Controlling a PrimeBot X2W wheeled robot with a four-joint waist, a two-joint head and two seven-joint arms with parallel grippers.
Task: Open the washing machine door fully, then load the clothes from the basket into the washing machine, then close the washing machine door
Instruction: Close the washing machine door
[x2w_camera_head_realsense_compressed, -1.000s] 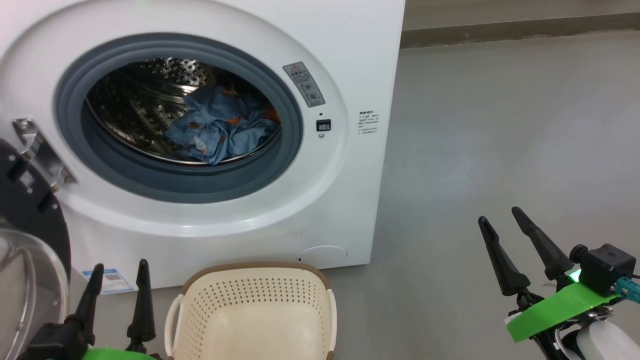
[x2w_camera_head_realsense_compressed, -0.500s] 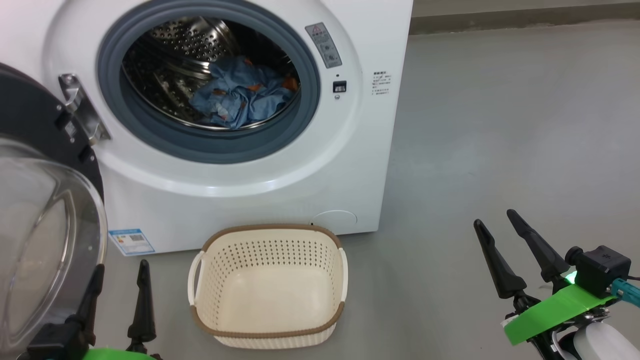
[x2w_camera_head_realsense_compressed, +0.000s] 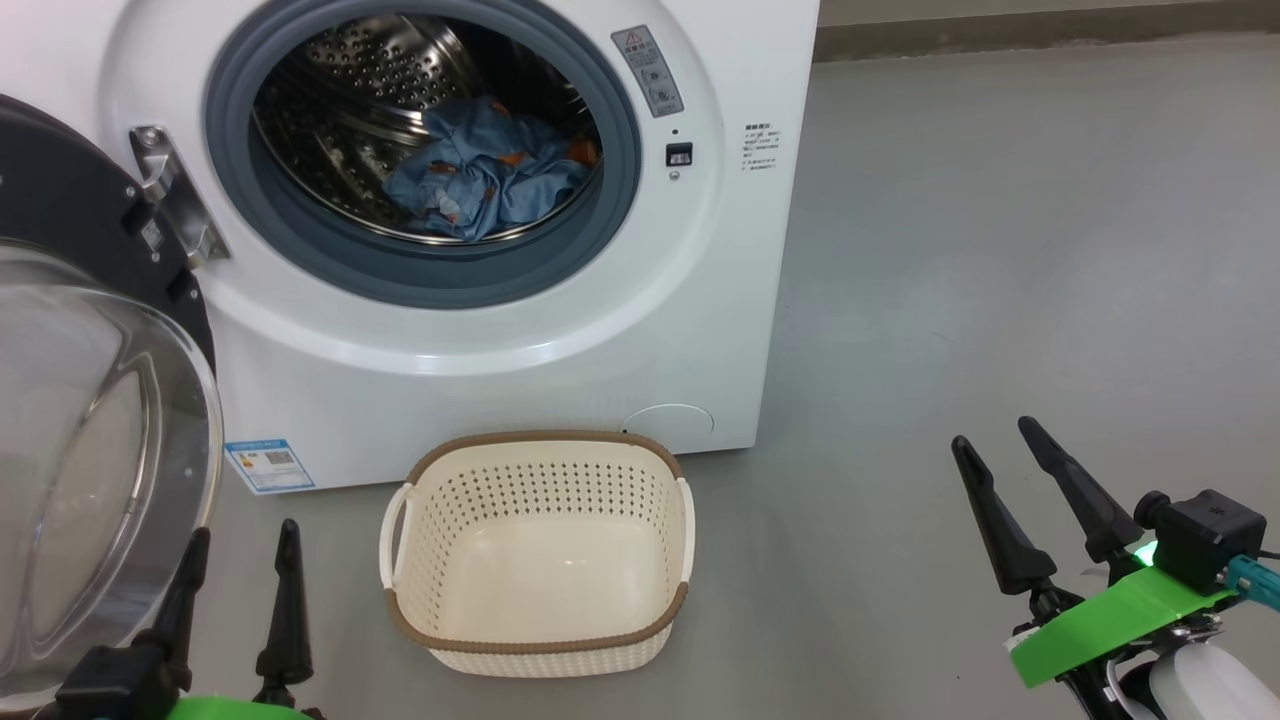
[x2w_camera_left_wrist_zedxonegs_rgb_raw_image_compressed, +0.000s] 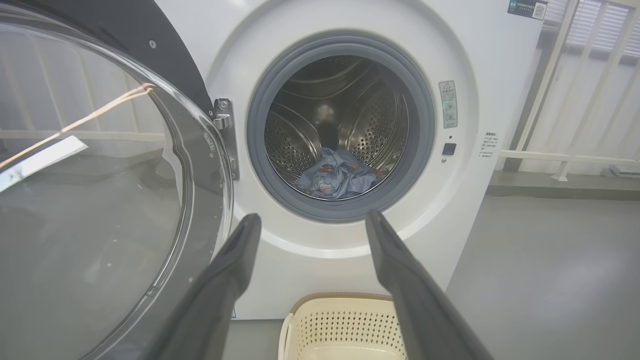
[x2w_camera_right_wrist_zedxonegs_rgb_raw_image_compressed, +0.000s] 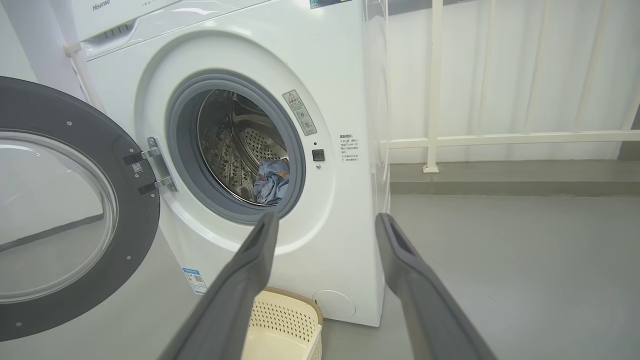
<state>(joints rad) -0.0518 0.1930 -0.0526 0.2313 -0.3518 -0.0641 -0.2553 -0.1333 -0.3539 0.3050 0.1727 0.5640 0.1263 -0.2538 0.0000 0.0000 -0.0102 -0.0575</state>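
Grey floor (x2w_camera_head_realsense_compressed: 950, 250) bears the basket (x2w_camera_head_realsense_compressed: 545, 438) between the left gripper (x2w_camera_head_realsense_compressed: 245, 530) and right gripper (x2w_camera_head_realsense_compressed: 994, 431), both spread wide, holding nothing.

Hisense (x2w_camera_right_wrist_zedxonegs_rgb_raw_image_compressed: 101, 6) — on the washing machine (x2w_camera_right_wrist_zedxonegs_rgb_raw_image_compressed: 330, 90)

Bright even light, possibly daylight; pale reflections on the washing machine door (x2w_camera_left_wrist_zedxonegs_rgb_raw_image_compressed: 100, 200)

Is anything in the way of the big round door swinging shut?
Nothing visible blocks it. The clothes lie down inside the drum, clear of the grey gasket, and the basket sits on the floor, lower than the opening. The washing machine door hangs open at the left.
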